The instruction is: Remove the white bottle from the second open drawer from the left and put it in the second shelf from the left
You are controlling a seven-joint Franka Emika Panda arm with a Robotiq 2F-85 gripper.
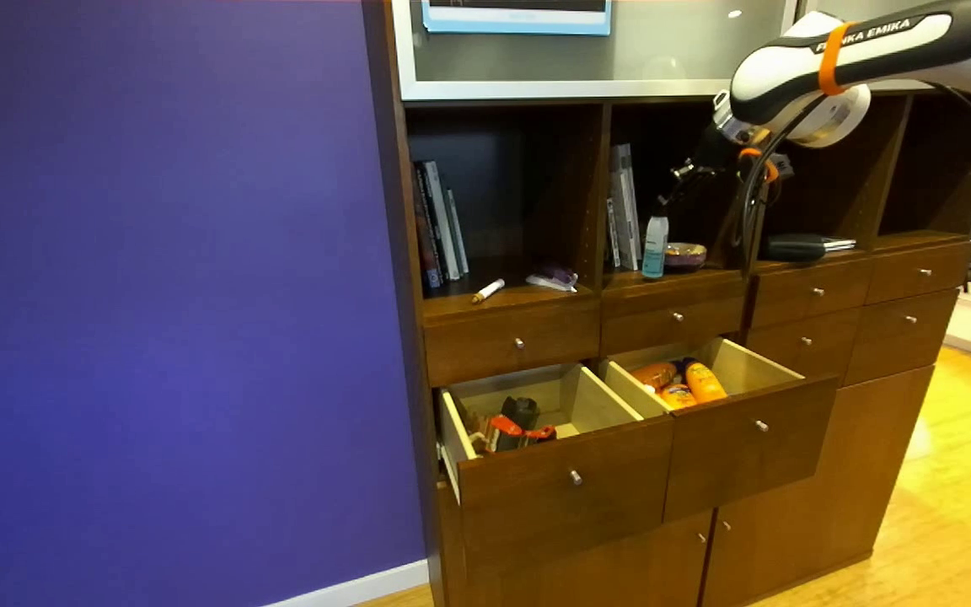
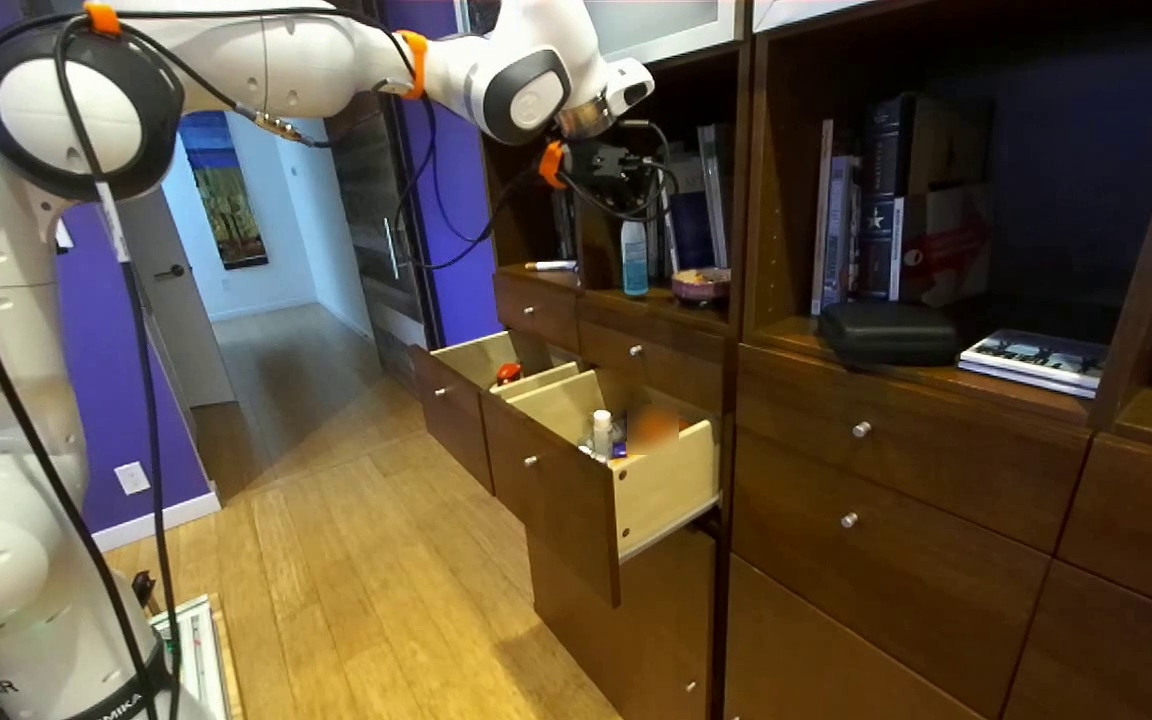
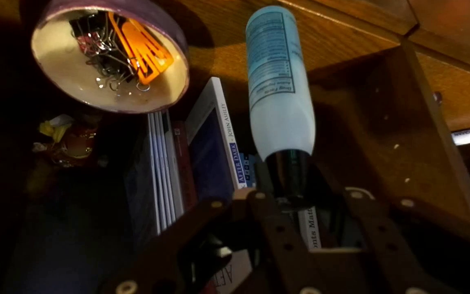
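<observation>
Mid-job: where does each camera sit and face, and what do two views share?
An exterior view: on the purple wall side, facing the cabinet front; part of the arm and the tool show.
An exterior view: beside the arm, facing along the cabinet toward a hallway; most of the arm and tool show.
Wrist view: on the arm, facing down past the tool, the only robot part shown, to the white bottle and bowl.
Both exterior views share the second open drawer; all three, the white bottle and bowl.
</observation>
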